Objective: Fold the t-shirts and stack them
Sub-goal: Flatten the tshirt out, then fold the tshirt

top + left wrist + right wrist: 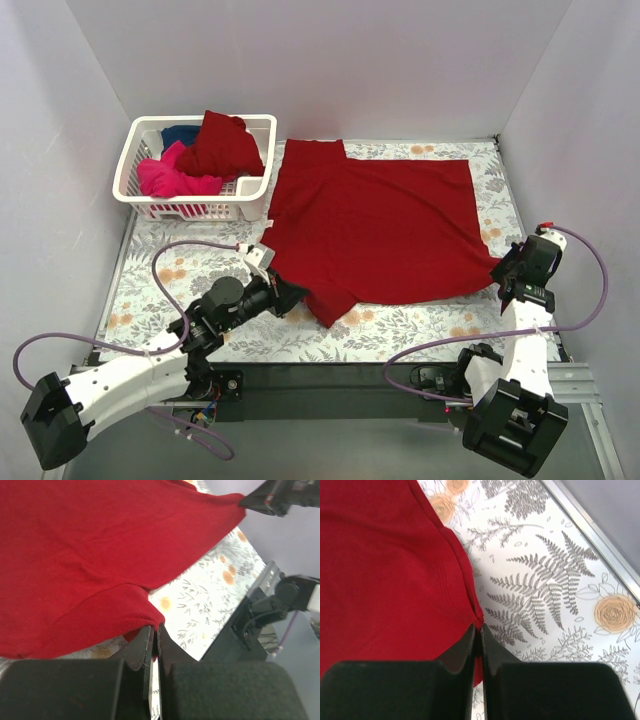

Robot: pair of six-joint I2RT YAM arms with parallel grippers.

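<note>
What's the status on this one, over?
Left gripper shut on dark red cloth t-shirt, near sleeve; right gripper shut on its near-right corner. Shirt spread flat on floral table. White plastic lattice basket beside far-left edge, not blocking.

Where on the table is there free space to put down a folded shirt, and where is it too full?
Widest bare patch of table: near left, between the basket and the left gripper. A narrower strip runs along the near side of the dark red t-shirt toward the right gripper. Middle and far-left corner are crowded.
</note>
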